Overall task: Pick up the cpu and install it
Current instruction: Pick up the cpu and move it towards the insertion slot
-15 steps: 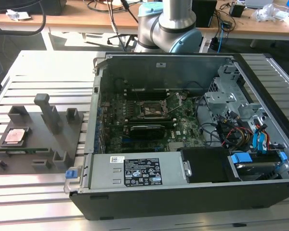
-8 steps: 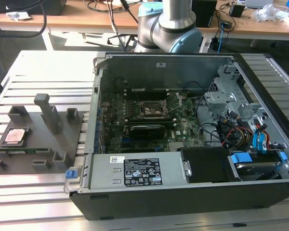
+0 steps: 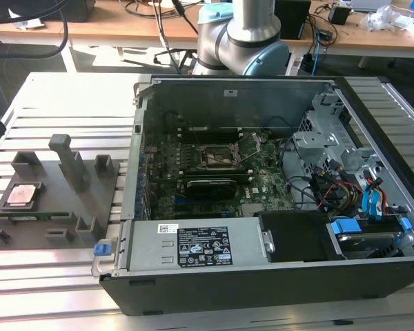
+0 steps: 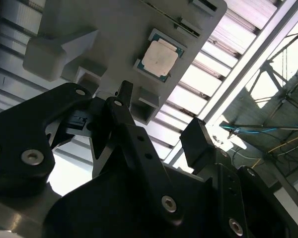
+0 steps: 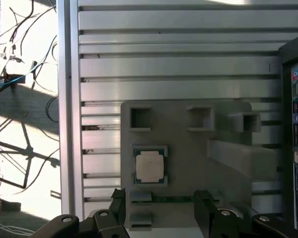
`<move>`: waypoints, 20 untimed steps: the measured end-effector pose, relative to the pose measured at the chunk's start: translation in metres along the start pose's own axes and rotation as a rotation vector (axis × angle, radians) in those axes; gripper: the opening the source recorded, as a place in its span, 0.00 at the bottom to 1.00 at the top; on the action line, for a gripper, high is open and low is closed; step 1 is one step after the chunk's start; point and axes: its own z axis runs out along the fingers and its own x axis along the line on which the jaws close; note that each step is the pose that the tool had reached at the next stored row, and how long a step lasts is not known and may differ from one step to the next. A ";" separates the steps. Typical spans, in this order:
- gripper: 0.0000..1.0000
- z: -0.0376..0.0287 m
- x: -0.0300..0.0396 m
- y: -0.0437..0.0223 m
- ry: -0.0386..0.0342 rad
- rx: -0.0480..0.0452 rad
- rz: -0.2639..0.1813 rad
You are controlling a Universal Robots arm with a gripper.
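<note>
Gripper hangs over the gray holder plate, jaws wide, nothing btwn them. The cpu lies flat in its recess on that plate, at the exterior view's left, well apart from the open pc case.

Risks, imo: fingers land off-centre & clip the recess walls, or pinch one corner so the chip tilts or slips. Wrong orientation at the socket could bend contacts.

Count: 1 cpu, 1 plate, 1 case, 1 socket, 1 gripper w/ 2 fingers.
</note>
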 end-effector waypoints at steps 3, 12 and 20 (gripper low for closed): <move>0.66 0.0026 0.0001 0.0000 -0.0001 0.0000 0.000; 0.66 0.0088 0.0002 0.0000 0.0000 0.0000 0.000; 0.66 0.0149 0.0004 -0.0001 0.0000 0.0000 0.000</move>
